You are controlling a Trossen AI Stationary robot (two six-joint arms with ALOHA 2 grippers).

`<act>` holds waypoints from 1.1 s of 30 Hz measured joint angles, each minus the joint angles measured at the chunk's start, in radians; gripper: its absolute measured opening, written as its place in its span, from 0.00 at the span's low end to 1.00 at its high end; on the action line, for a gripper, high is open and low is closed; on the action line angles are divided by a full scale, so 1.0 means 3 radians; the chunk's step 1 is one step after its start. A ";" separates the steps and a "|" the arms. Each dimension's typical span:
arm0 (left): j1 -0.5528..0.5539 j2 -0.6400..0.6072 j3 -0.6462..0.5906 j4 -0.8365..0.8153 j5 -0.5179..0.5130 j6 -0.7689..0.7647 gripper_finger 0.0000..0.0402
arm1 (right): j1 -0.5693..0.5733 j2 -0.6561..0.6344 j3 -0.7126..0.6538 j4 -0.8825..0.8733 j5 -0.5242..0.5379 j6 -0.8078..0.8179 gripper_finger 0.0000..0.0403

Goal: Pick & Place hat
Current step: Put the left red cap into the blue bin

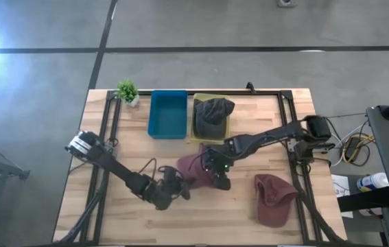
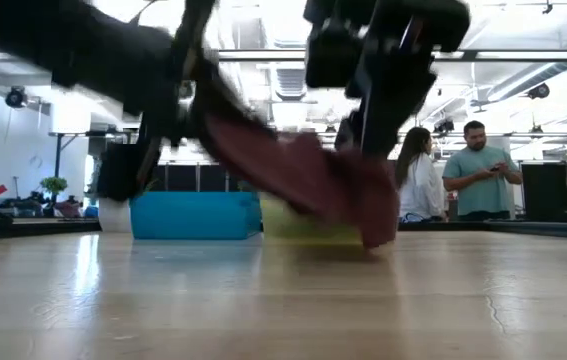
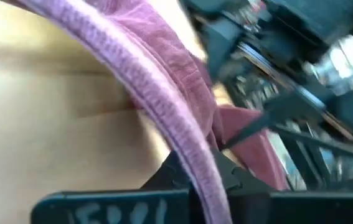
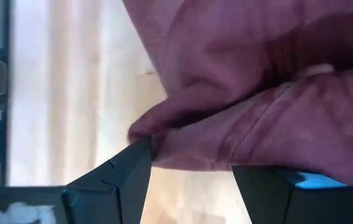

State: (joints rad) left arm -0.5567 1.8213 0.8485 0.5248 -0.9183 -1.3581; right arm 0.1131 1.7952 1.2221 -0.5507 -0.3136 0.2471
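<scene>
A maroon hat (image 1: 193, 167) hangs between my two grippers at the table's middle, and it also shows in the low view (image 2: 303, 175). My left gripper (image 1: 182, 185) is shut on its near-left side. My right gripper (image 1: 215, 175) is part open around its right side. A second maroon hat (image 1: 274, 199) lies flat on the table at the near right. A dark grey hat (image 1: 213, 112) lies in a yellow-green bin (image 1: 197, 130) at the far middle. My left gripper pinches the maroon hat's stitched rim edge (image 3: 182, 149) between its two fingers, which lie across the rim. It comes from the table's left. The hat rises from the fingers and is drawn out toward the other gripper. My right gripper has a bunched fold of the maroon hat (image 4: 188, 146) between its two fingers, several layers thick. It comes from above and from the right. The hat's end (image 2: 368, 225) hangs below the fingers, close over the table; whether it touches I cannot tell.
A blue bin (image 1: 168, 114) stands left of the yellow-green bin at the far edge, with a small potted plant (image 1: 127, 90) at the far left corner. Bare wood lies near left and near middle. People stand in the room beyond the table (image 2: 473, 165).
</scene>
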 joint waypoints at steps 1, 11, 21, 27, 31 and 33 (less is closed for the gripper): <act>-0.0006 -0.0115 0.0024 -0.0069 0.0078 0.0211 0.02 | 0.0000 -0.0079 0.0000 -0.0041 0.0003 -0.0006 0.52; 0.0033 -0.1276 0.1342 -0.4021 0.0539 0.2640 0.01 | -0.0004 -0.1326 0.0000 -0.0630 0.1388 0.0038 0.51; 0.0127 -0.0878 0.2734 -0.5932 -0.0028 0.4703 0.01 | -0.0106 -0.2165 0.0003 -0.0675 0.3215 0.0633 0.52; 0.0089 -0.0463 0.2703 -0.6305 -0.0582 0.5250 0.01 | -0.0612 -0.2181 -0.0070 -0.0754 0.2165 0.1761 0.52; -0.0064 -0.0252 0.2494 -0.6438 -0.1030 0.5640 0.01 | -0.0820 -0.2039 -0.0364 -0.0717 0.1506 0.1982 0.52; -0.0158 -0.0205 0.2429 -0.6460 -0.1192 0.5937 0.01 | -0.0891 -0.1961 -0.0578 -0.0602 0.1322 0.1986 0.52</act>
State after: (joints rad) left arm -0.6041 1.7598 1.5774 -1.4130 -1.2758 0.4231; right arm -0.1542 1.2071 1.0485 -0.7312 0.0831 0.8429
